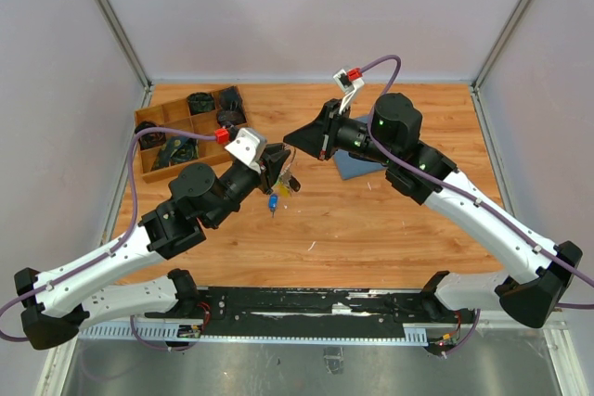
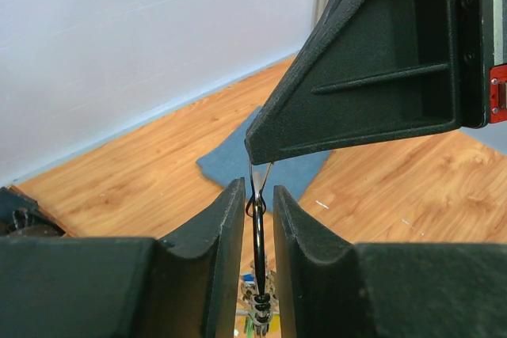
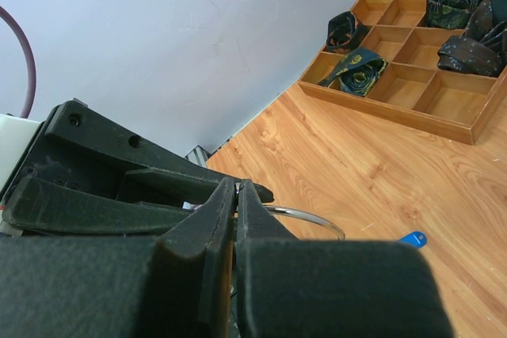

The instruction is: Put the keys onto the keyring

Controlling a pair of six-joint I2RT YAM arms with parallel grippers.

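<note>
One keyring [image 2: 258, 235], one blue key [image 1: 273, 201] dangling. Right claw [image 3: 235, 189] pinched shut on keyring wire. Left claw [image 2: 258, 192] narrowly parted around keyring; contact unclear.

The left arm [image 1: 111, 257] is extended from its base at the near left corner, up and to the right. The right arm [image 1: 483, 215] is extended from the near right corner, up and to the left. Both are bent at the elbow. The wrists are turned toward each other, so the two tips nearly meet. The left pincer [image 2: 257, 195] is seen with a narrow gap between its fingers. The right pincer [image 3: 236, 189] is pressed closed on the thin wire of the keyring [image 2: 258, 235].
</note>
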